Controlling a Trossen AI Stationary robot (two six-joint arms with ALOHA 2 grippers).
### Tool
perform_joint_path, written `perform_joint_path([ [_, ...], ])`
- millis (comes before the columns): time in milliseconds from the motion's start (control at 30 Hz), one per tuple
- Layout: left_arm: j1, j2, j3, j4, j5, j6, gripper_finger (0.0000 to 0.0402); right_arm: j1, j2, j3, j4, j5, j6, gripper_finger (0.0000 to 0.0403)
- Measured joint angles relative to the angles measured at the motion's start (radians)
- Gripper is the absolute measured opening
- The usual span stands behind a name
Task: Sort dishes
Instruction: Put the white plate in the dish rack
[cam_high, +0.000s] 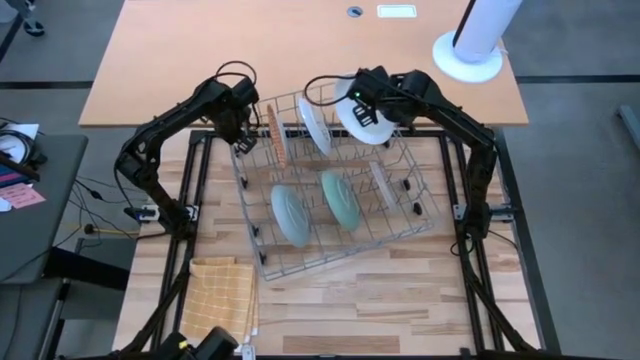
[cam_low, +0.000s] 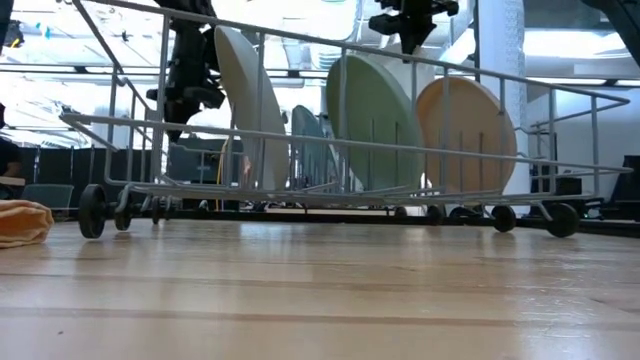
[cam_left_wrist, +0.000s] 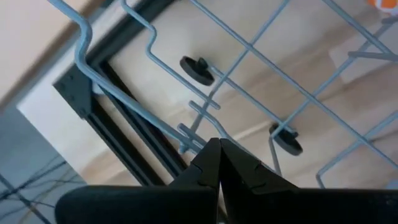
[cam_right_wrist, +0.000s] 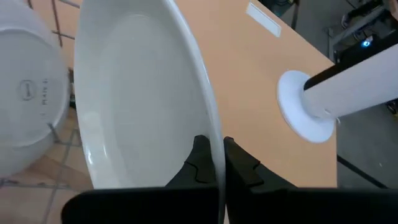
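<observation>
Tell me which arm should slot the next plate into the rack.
The right, probably. Its gripper is already shut on the rim of a white plate at the rack's back edge. The left gripper is shut and empty at the rack's back left corner.

A grey wire rack (cam_high: 335, 205) stands mid-table, a yellow checked cloth (cam_high: 220, 297) near its corner.

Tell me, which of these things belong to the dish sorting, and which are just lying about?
Belonging to the job:
- white round plate pinched in the right gripper
- second white plate
- two teal-green plates
- beige plate
- orange patterned plate
- grey wire rack

Lying about:
- yellow checked cloth
- white lamp base
</observation>
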Motion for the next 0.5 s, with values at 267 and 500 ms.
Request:
perform_joint_path([
  [267, -0.002, -0.06, 0.019, -0.166, 0.026, -0.082, 0.0001, -0.003, 0.0, 0.0, -0.003, -0.011, -0.051, 0.0003],
  [500, -0.006, -0.186, 0.153, -0.058, 0.108, -0.13, 0.0009, -0.016, -0.019, -0.001, 0.0, -0.187, -0.104, 0.0003],
])
